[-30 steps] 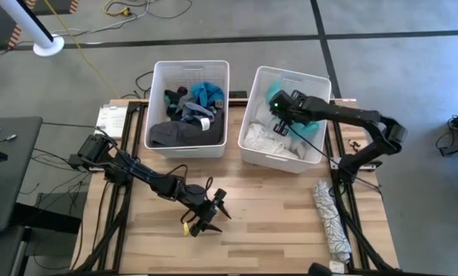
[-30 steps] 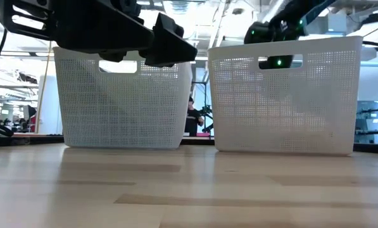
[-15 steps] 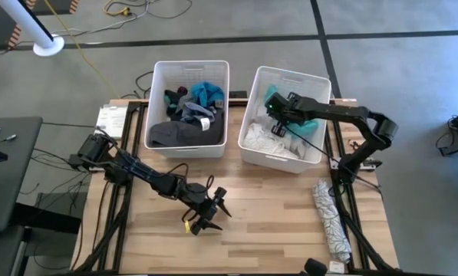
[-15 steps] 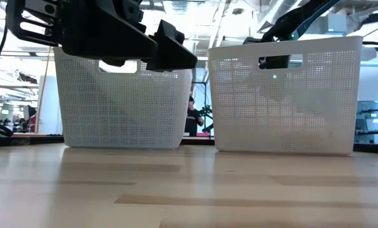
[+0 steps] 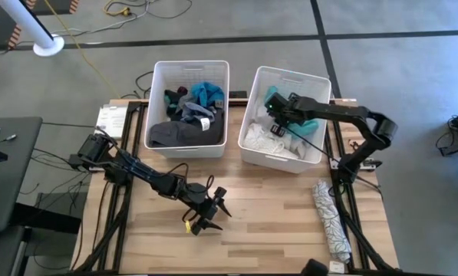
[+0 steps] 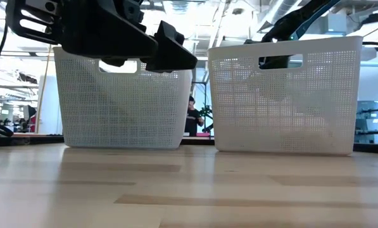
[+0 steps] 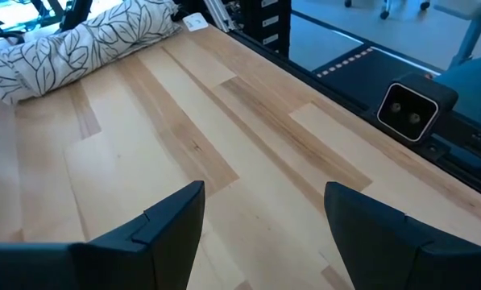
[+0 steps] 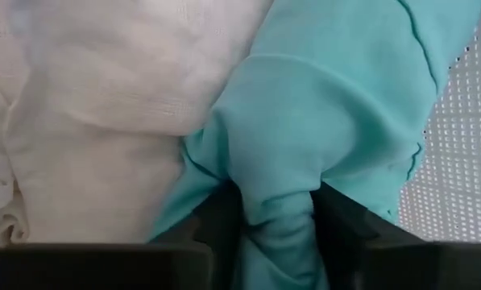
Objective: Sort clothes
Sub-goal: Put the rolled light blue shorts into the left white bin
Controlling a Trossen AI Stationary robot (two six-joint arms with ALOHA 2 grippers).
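Note:
Two white bins stand at the table's far side. The left bin (image 5: pixel 153 100) holds dark, grey and blue clothes (image 5: pixel 186 123). The right bin (image 5: pixel 321 84) holds white clothes (image 5: pixel 263 139) and a teal garment (image 5: pixel 308 122). My right gripper (image 5: pixel 277 123) is down inside the right bin, part open around the teal garment (image 8: pixel 337 97). My left gripper (image 5: pixel 210 211) is open and empty above the bare table, near its middle; it also shows in the left wrist view (image 7: pixel 260 234). A white garment with a dark leaf pattern (image 5: pixel 332 218) lies rolled on the table at the right. My right gripper has a bunched fold of the teal garment (image 8: pixel 276 211) between its two parted fingers (image 8: pixel 216 221), coming from above into the bin. The rest of the teal cloth spreads beyond the fingers, against the white clothes (image 8: pixel 103 105) and the bin's wall (image 8: pixel 458 161).
The table's wooden top (image 5: pixel 267 222) lies bare between the bins and the near edge. The bins' perforated walls (image 6: pixel 122 107) stand side by side in the low view. A camera (image 7: pixel 413 109) sits at the table's edge. A person (image 6: pixel 192 117) shows far behind the bins.
My right gripper has gone down into the right bin, a little toward the table's left, and its fingers have opened partway.

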